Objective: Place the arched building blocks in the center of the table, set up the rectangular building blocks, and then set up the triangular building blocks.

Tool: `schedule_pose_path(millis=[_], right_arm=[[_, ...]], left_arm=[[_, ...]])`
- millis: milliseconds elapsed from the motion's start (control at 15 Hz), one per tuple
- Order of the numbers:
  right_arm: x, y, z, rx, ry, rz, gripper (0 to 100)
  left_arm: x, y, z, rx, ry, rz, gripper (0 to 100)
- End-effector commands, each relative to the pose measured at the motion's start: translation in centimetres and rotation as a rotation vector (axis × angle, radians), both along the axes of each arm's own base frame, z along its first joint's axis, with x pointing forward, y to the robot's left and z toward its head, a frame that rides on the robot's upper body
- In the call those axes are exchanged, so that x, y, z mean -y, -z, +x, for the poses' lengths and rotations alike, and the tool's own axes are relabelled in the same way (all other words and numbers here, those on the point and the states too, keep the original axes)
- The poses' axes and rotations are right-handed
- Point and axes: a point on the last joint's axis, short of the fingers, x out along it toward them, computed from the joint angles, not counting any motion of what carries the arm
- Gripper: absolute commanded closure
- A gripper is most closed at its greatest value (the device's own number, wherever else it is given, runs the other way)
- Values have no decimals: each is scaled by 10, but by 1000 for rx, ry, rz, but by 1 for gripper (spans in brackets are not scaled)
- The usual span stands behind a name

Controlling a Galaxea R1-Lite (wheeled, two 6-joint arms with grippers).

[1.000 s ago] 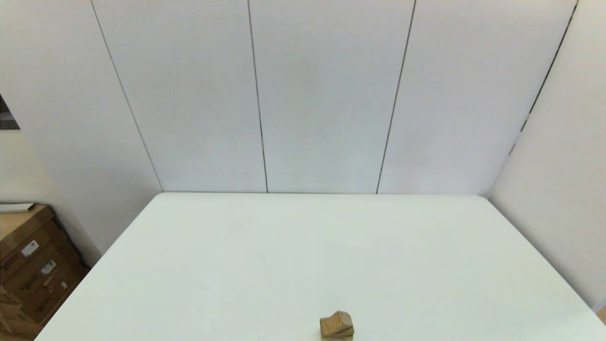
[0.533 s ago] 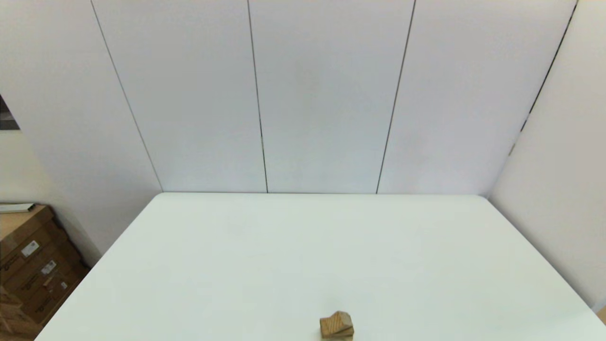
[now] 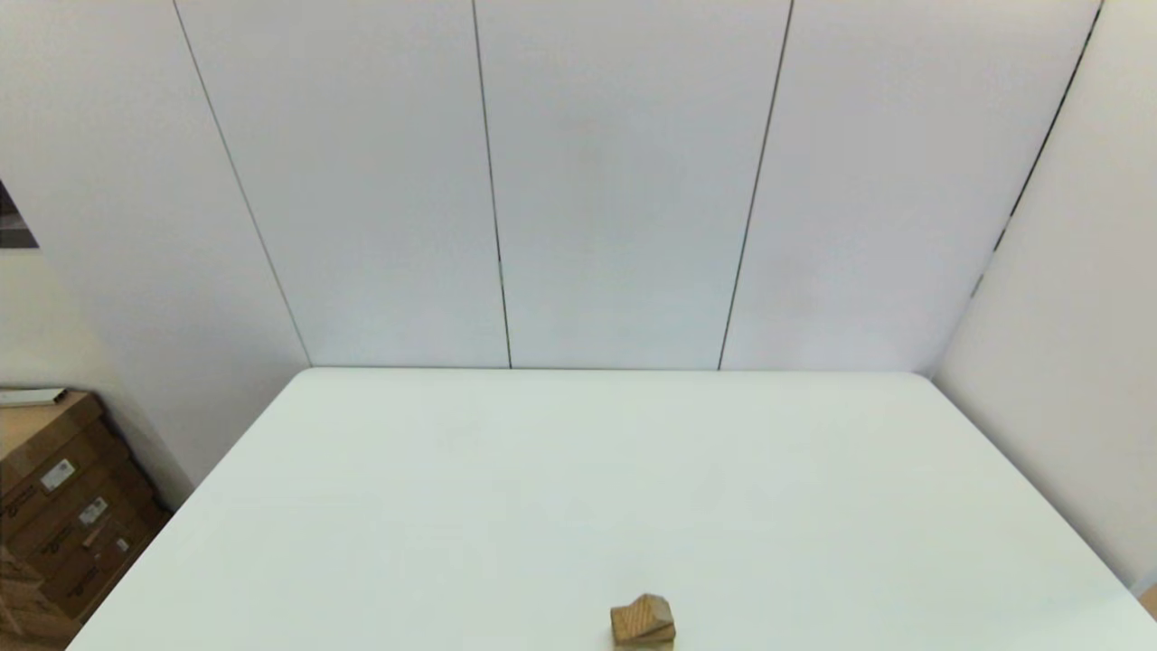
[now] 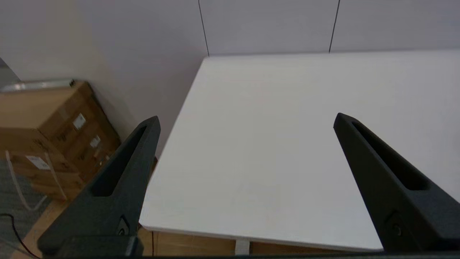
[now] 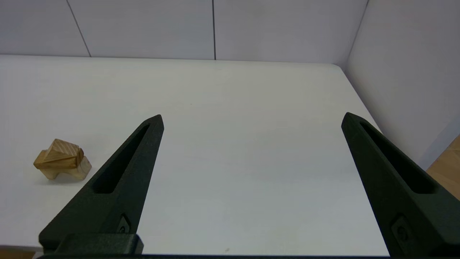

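Fingers of both the left gripper [image 4: 246,120] and right gripper [image 5: 251,118] spread wide, empty, above the desk [image 3: 578,470]. Triangular block [image 3: 644,617] caps the stack, ridge pointing up.

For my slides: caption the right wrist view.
Open right gripper hovers over the white table, apart from the stacked wooden blocks.

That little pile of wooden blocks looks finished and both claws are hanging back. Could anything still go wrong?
Possibly. The triangular block sits on top of the stack, over the arched block, so a bump might tip it. The stack stands near the table edge closest to the robot, not at its center. The open right gripper and left gripper hover by that edge; a careless sweep could hit the blocks.
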Motion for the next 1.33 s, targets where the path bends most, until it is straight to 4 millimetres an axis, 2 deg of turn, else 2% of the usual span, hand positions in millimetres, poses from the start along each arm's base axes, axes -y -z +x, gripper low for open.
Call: schedule_pose_path(millis=[67,200,333,1333], right_arm=[[0,0,0,-1,-1,-1,0],[0,0,0,-1,-1,-1,0],[0,0,0,-1,-1,-1,0],[0,0,0,0,7,2,0]], left_arm=[[0,37,17,-22,13,2,0],[1,52,29,20,46,-4,0],[3,60,33,10,117,-51,0],[3,60,34,28,123,-67,0]])
